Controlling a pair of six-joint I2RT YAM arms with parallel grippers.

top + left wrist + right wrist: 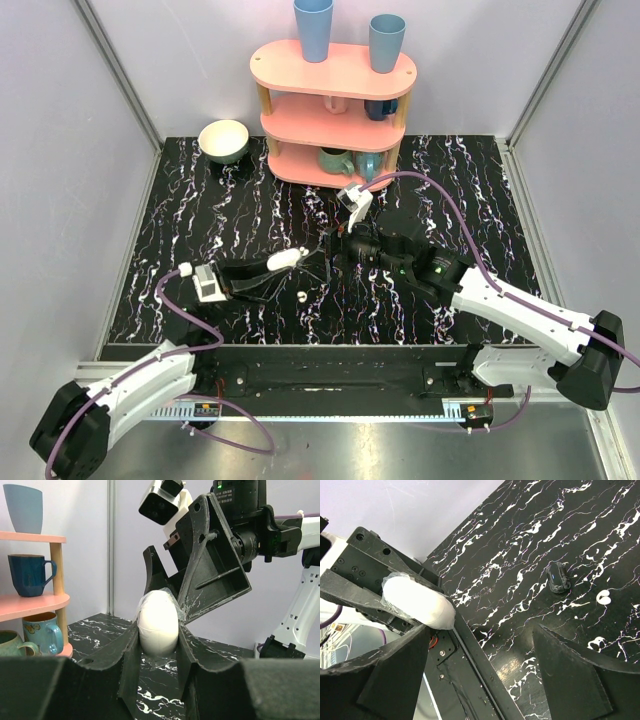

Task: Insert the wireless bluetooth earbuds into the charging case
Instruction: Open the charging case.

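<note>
Left gripper (157,636): clamped tight on the charging case (158,622), 1 finger on each flank. Case stood on end in the left wrist view, rounded top free above the fingers. No seam or raised lid could be made out, so it read as shut. It appeared held clear of the marble table (450,180), just left of centre.

Right gripper (480,640): jaws spread wide, holding nothing. 1 finger (200,575) lay against or just beside the case's upper end; contact could not be confirmed.

Only 1 of the wireless bluetooth earbuds (603,597) was certain: a tiny white bud loose on the table, near the 2 grippers. The other was not identified. A small dark oval thing (557,577) lay just beside it; what it was could not be told.

Step, by judgement: case presented and steadied, lid yet to be opened, no bud in. Next move calls for the right fingers to catch the lid's edge and lift it while the left grip holds firm; the glossy shell looks slippery.

Pose: left forearm reached inward and low, wrist level. Right arm came from the far right, wrist pitched down toward the case. The pink shelf (345,70) and bowl (223,140) stood well apart at the back.
</note>
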